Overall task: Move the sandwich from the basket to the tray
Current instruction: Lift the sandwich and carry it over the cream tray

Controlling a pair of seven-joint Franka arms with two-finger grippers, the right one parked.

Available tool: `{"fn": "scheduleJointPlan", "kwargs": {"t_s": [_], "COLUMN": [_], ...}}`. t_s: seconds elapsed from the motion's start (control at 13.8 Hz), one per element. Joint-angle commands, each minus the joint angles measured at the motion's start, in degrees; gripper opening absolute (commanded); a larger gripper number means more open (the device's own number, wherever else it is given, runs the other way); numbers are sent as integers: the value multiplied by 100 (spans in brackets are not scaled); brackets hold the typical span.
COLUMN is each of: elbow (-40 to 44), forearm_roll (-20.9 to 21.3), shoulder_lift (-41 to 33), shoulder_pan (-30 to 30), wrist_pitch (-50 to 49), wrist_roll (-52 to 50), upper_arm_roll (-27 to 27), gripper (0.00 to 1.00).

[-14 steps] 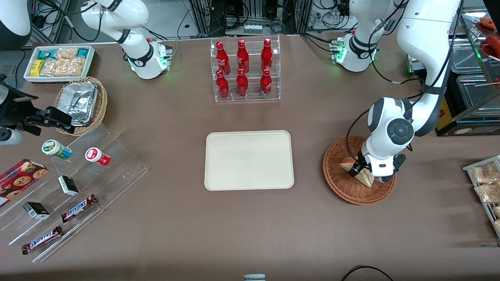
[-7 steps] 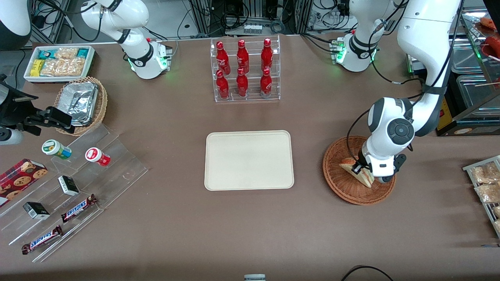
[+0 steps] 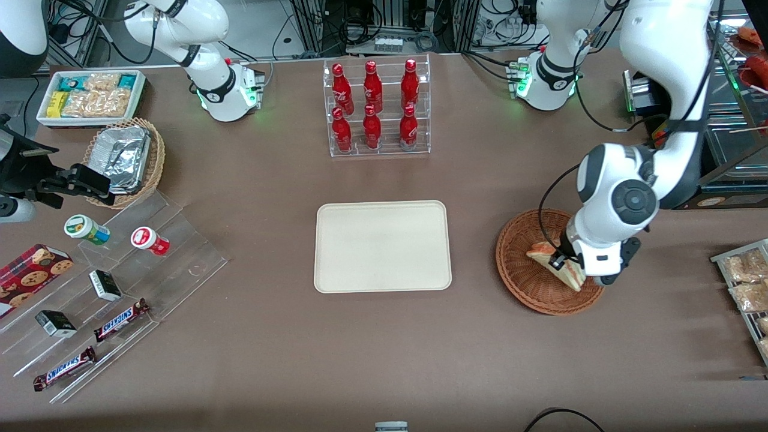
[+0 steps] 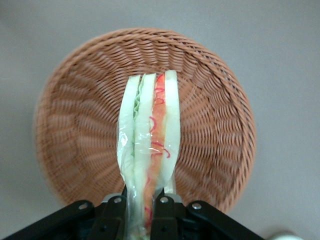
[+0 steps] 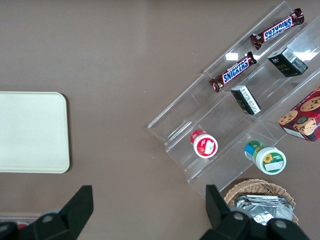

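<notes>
The sandwich (image 3: 555, 262) (image 4: 150, 145), a wrapped white-bread wedge with green and red-orange layers on its cut edge, hangs above the round reddish-brown wicker basket (image 3: 521, 271) (image 4: 75, 115). My left gripper (image 3: 563, 260) (image 4: 139, 200) is shut on its narrow end, one finger on each bread face. In the wrist view the sandwich is lifted clear of the basket floor. The cream-white tray (image 3: 382, 246) (image 5: 30, 131) lies bare at mid-table, toward the parked arm's end from the basket.
A clear rack of red bottles (image 3: 375, 108) stands farther from the front camera than the tray. A metal tray of snack packets (image 3: 744, 282) lies at the working arm's end. A clear stepped shelf of snacks (image 3: 102, 288) and a pale basket of foil containers (image 3: 126, 159) sit at the parked arm's end.
The gripper has risen with the sandwich and shifted slightly toward the working arm's end; the sandwich has come up off the basket floor.
</notes>
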Motion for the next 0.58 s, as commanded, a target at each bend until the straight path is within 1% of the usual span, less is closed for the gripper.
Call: {"fn": "scheduleJointPlan", "kwargs": {"t_s": [0.0,0.14,0.29,0.51], "elbow": [1149,1248,1309,1801], "forearm_roll": [12,3,-15,-68], "shoulder_lift": [55,55,160,739], "shoulder_pan": [-364,-662,-1110,-1813], "wrist_pitch": [-1285,-1306,-1218,-1042], "wrist_roll": [-125,-152,-143,-169], "upper_arm_roll": [-106,-151,-142,-142], "gripper": [0,0,0,0]}}
